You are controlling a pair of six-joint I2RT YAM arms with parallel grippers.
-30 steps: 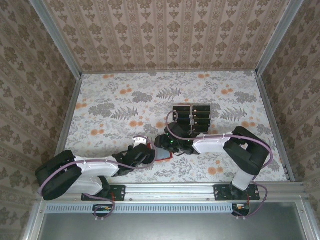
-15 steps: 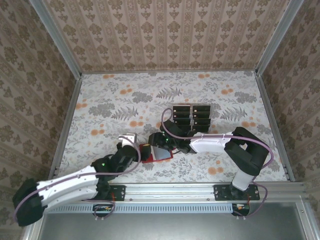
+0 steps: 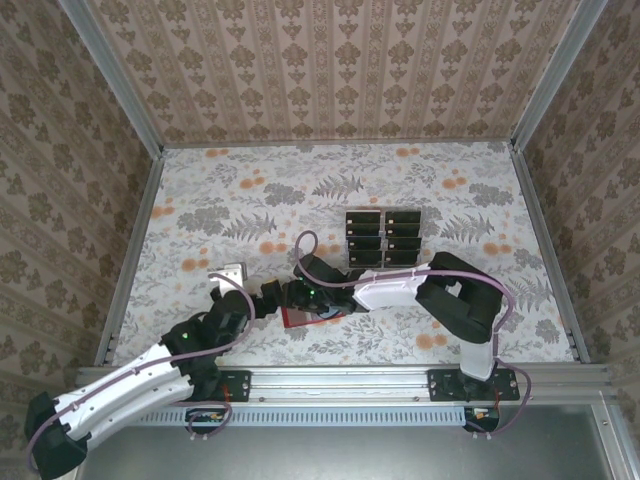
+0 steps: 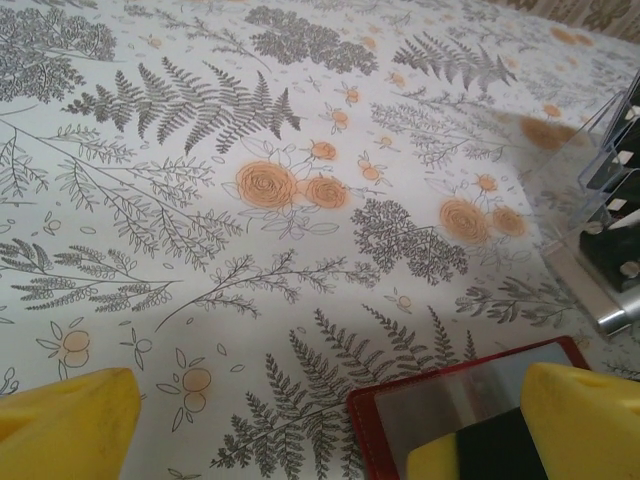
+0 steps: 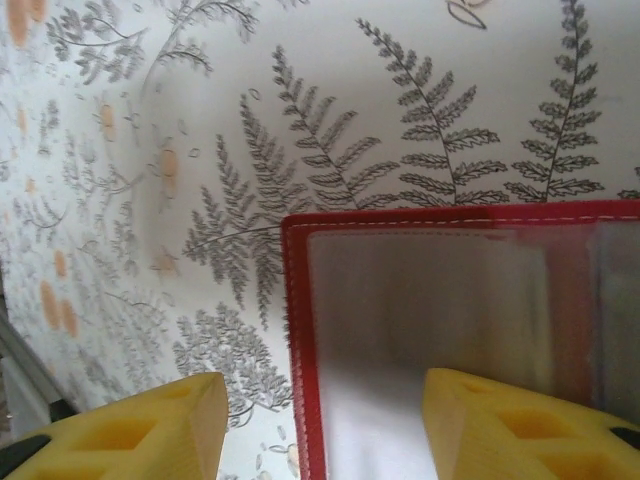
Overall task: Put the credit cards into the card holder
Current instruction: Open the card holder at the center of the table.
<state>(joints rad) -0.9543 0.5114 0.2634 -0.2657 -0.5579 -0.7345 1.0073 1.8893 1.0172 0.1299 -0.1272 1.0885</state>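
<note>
The left claw [image 4: 330, 400] is wide open, with its two yellow fingers [image 4: 65, 425] far apart and nothing held between them. It hangs low over the flowery table [image 3: 250, 190]. One corner of the red card holder [image 4: 455, 395] lies on the table in the gap, closer to one finger than the other. That finger does not touch it. The right claw [image 5: 320, 425] is partly open. Its yellow fingers are apart and are not squeezing anything. One red edge of the card holder lies in the gap between them. One finger is over the shiny grey pocket [image 5: 430, 300] inside the card holder, and the other is over the bare table beside it. I cannot tell if the finger presses on the pocket. Seen from above, the two claws meet nose to nose at the card holder. It lies open and flat close to the near edge of the table, a bit left of the middle. The credit cards [image 3: 366, 233] are black and stand in two rows in a clear tray [image 4: 590, 150]. The tray sits near the middle of the table, a little farther from the near edge than the card holder, and does not touch it.
</note>
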